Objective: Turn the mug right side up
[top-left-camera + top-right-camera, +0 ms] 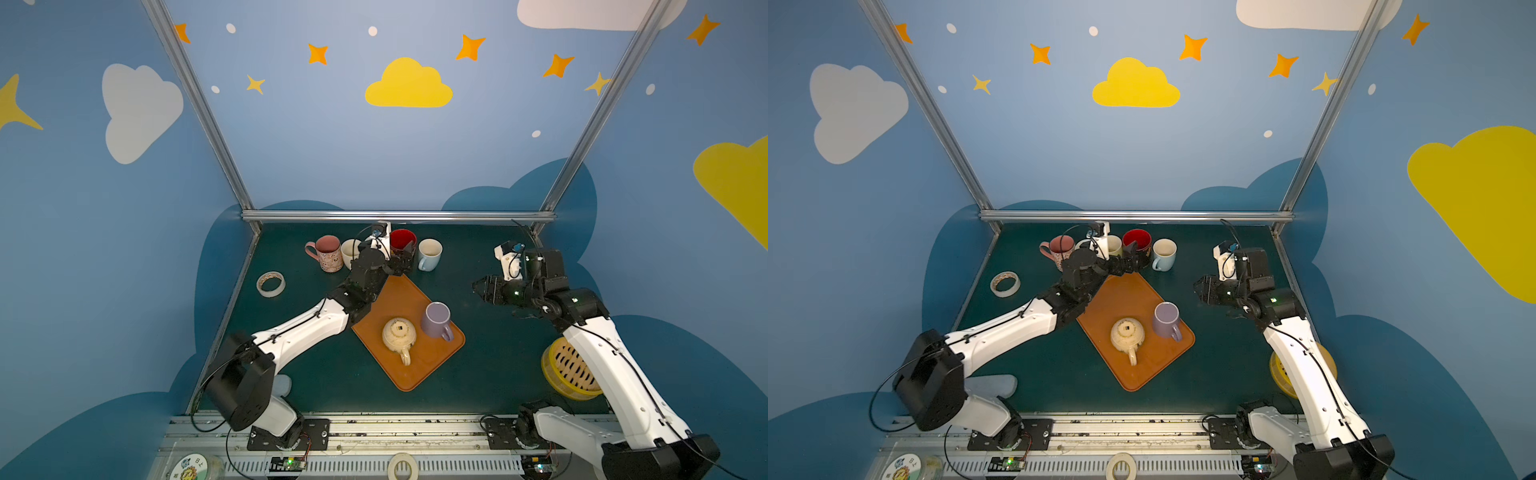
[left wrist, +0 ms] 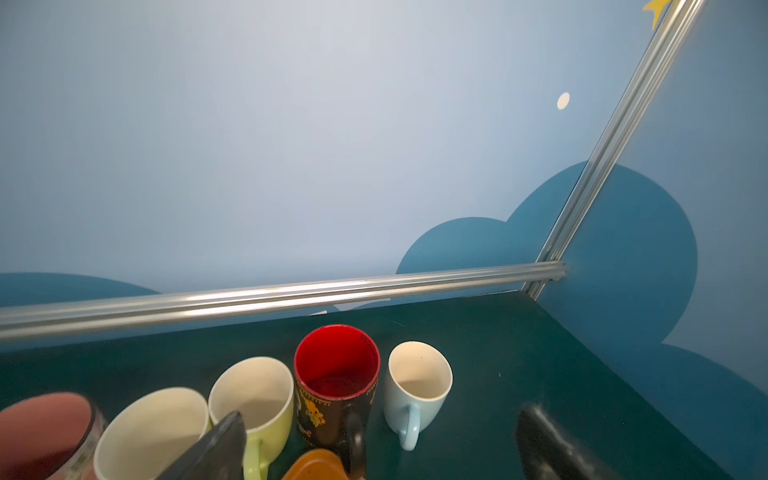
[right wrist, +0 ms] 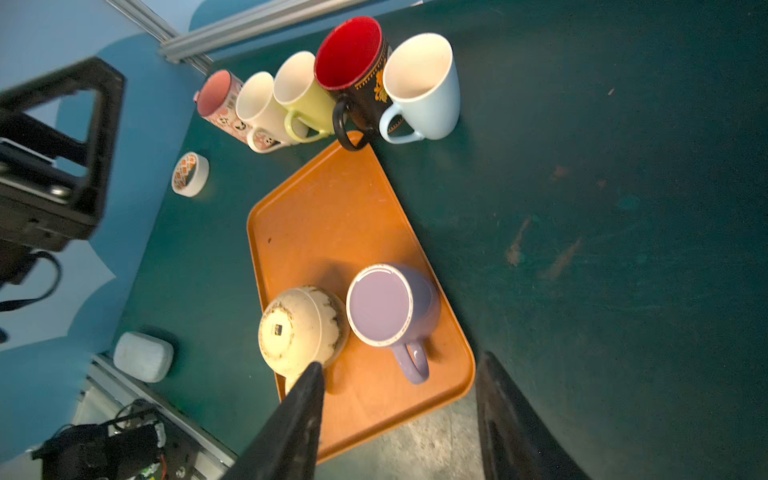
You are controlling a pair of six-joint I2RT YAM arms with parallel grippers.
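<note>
Our left gripper [image 1: 403,258] stands wide and empty just beside the black red-lined mug [image 2: 328,411], upright in the back row by the orange tray's [image 3: 332,216] corner, right gripper [image 1: 478,286] likewise unclenched: release looks done, next we back clear of its handle [image 3: 345,129].

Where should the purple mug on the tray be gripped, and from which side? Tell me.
Probably the handle. The purple mug stands base up on the orange tray, handle sticking out toward the front right, clear of everything, while the cream mug crowds its left side. Come in from the right with the right pincer, which is open and nearest.
</note>
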